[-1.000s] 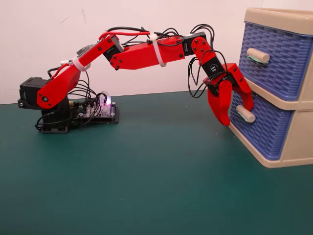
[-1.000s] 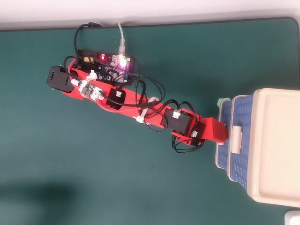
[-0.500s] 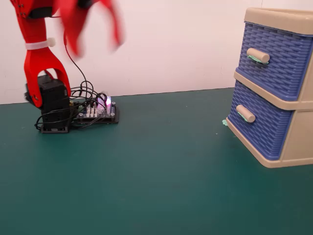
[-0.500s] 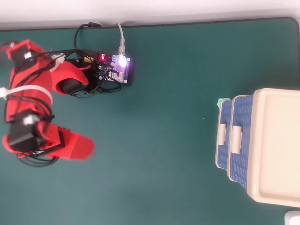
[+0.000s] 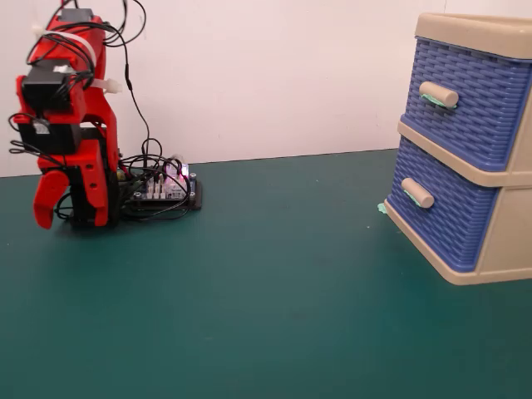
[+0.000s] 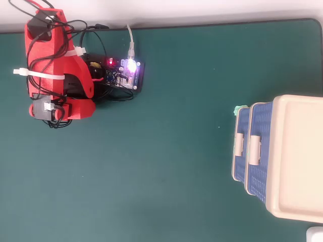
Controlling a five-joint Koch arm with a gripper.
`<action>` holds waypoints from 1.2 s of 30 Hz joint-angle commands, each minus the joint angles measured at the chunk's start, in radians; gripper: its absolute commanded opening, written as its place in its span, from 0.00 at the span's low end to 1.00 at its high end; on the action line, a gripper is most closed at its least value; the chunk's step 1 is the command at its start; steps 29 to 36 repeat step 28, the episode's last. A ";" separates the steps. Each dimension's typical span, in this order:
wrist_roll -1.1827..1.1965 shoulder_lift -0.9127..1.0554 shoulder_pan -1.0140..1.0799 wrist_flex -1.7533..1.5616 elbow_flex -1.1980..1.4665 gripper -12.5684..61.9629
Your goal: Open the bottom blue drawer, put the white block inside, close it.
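Note:
The bottom blue drawer (image 5: pixel 445 224) (image 6: pixel 241 169) sits pushed into the beige cabinet (image 5: pixel 499 249) at the right, its beige handle (image 5: pixel 417 193) (image 6: pixel 240 143) sticking out toward the arm. The white block shows in neither view. My red arm is folded up over its base at the far left, far from the cabinet. In the fixed view my gripper (image 5: pixel 70 221) hangs pointing down at the mat, its fingertips apart with nothing between them. In the overhead view the wrist covers the jaws.
The upper blue drawer (image 5: pixel 465 100) is shut above the bottom one. A lit circuit board (image 5: pixel 162 187) (image 6: pixel 123 73) with cables lies beside the arm base. A small green scrap (image 5: pixel 382 208) (image 6: pixel 239 109) lies at the cabinet's foot. A pale object (image 6: pixel 315 234) pokes in at the overhead view's bottom right corner.
One second ago my gripper was at the bottom drawer's handle. The arm has since swung back and up, then folded down over its base at the left. The cabinet looks unchanged.

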 commanded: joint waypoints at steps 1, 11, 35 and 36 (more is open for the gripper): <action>-0.006 0.051 0.002 0.127 0.020 0.63; -0.012 0.051 -0.006 0.140 0.020 0.63; -0.012 0.051 -0.006 0.140 0.020 0.63; -0.012 0.051 -0.006 0.140 0.020 0.63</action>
